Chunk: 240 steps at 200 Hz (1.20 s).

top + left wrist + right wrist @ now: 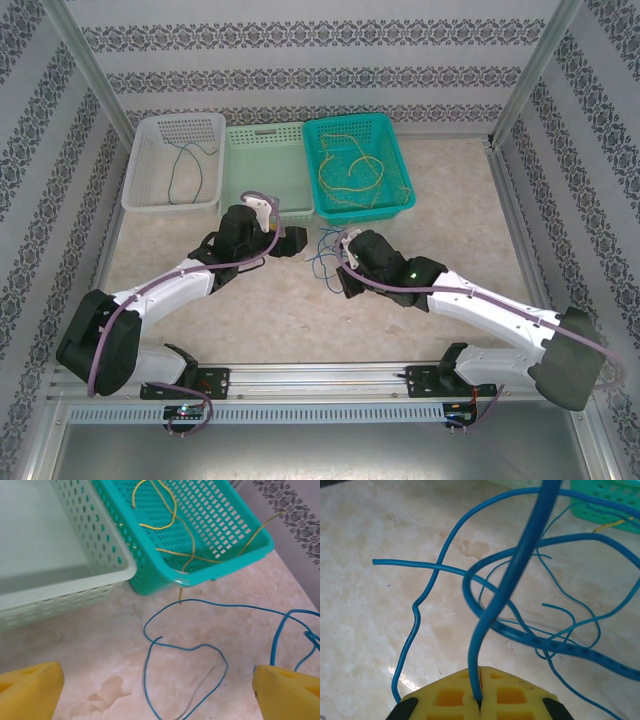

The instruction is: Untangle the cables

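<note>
The blue cable [325,258] lies in loose loops on the table between my two grippers. My right gripper [480,702] is shut on one strand of this blue cable [520,565], which rises from between its yellow fingers [515,695]. My left gripper [157,680] is open, with its fingers [30,690] wide apart above a blue cable loop [185,647] and nothing between them. A yellow cable [350,170] lies coiled in the teal basket [405,205]. One of its ends hangs over the teal basket's [235,555] near rim. The green cable [190,172] lies in the white basket [140,195].
A pale green basket [250,140] stands between the white and teal ones, with its corner [107,572] close ahead of my left gripper [290,243]. My right gripper [345,250] is just in front of the teal basket. Metal frame posts and patterned walls close in the table.
</note>
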Motion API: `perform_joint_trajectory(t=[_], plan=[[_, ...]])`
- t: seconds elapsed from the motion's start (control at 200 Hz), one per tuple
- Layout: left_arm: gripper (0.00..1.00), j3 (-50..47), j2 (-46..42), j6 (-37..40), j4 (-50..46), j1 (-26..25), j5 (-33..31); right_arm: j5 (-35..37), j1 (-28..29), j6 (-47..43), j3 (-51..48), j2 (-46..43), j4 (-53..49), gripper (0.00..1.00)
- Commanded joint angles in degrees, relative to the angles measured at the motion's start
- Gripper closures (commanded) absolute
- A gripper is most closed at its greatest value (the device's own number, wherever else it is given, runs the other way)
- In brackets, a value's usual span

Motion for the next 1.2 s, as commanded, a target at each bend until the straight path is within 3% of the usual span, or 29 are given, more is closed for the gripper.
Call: perform_joint_trajectory(t=[0.0, 0.12, 0.39, 0.634, 0.744, 0.839, 0.929, 1.054, 1.194], plan=[[0.02, 0.1, 0.0, -0.8, 5.5, -0.8, 3.4, -1.1, -0.9, 0.2, -1.1, -3.6, 4.1, 1.00], [0.00, -0.3, -0.2, -3.5, 10.5, -0.8, 4.1, -3.3, -1.4, -0.1, -2.2, -5.7, 7.8, 1.00], [0.14, 4.7, 7.0, -5.1, 14.4, -1.2, 20.6, -4.3, -0.9, -1.3, -1.3, -3.2, 7.3, 1.00], [0.21, 6.9, 9.9, -4.5, 15.2, -2.6, 24.0, -2.7, -0.8, -2.1, -1.1, -3.1, 7.0, 1.00], [0.40, 7.6, 10.8, -3.9, 14.7, -3.1, 24.8, -1.8, -0.9, -1.9, -1.3, -3.3, 7.2, 1.00], [0.66, 7.5, 11.3, -4.0, 15.2, -3.2, 24.8, -1.0, -1.2, -0.8, -2.0, -4.3, 8.3, 1.00], [0.84, 6.5, 10.8, -4.6, 16.5, -3.2, 23.1, 1.6, -2.2, 1.5, -3.5, -6.0, 9.3, 1.00], [0.94, 4.2, 9.3, -5.8, 19.3, -3.2, 18.6, 3.6, -5.0, 7.9, -8.9, -10.7, 14.0, 1.00], [1.00, 1.0, 7.4, -8.2, 24.7, -3.2, 13.9, 3.0, -9.1, 18.3, -18.9, -17.1, 26.1, 1.00]])
